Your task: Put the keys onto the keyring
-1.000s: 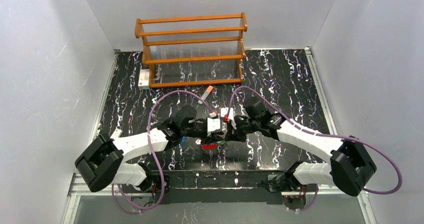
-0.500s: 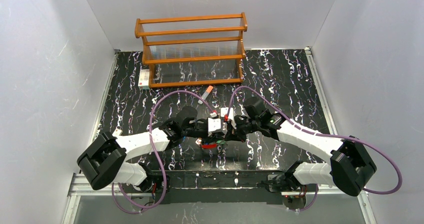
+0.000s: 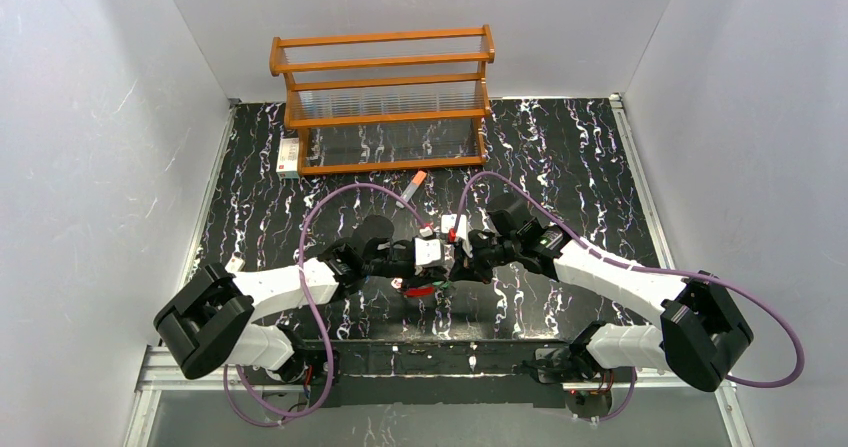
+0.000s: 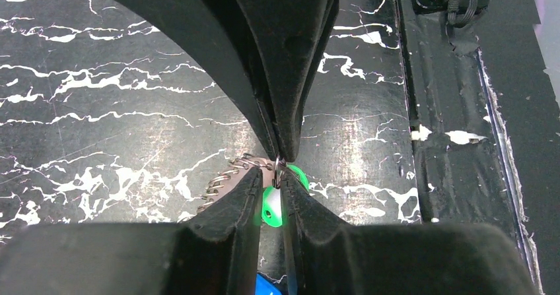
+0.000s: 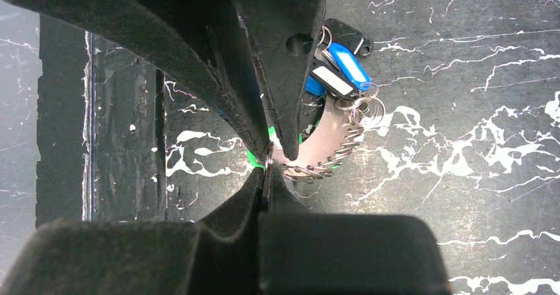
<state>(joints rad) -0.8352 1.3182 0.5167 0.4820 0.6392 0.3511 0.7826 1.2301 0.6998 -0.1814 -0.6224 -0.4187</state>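
Both grippers meet tip to tip at mid-table. My right gripper (image 5: 267, 169) (image 3: 456, 261) is shut on the thin wire of the keyring (image 5: 318, 170), whose arc carries a row of small rings; its red section (image 3: 420, 290) shows below the grippers. My left gripper (image 4: 279, 176) (image 3: 444, 263) is closed to a narrow slit with the green key (image 4: 271, 206) just beyond it, right against the right gripper's fingertips (image 4: 284, 136). Blue keys (image 5: 349, 67) and a black fob (image 5: 349, 34) hang beyond the ring. The grippers hide most of the loop from above.
A wooden rack (image 3: 385, 97) stands at the back of the table. A grey stick with an orange cap (image 3: 412, 189) lies just behind the grippers. A small white box (image 3: 288, 155) sits left of the rack. The table's front rail (image 4: 455, 143) runs close by.
My left jaws have narrowed near the green key and the left arm has crept slightly right. The right gripper has stayed shut in place.
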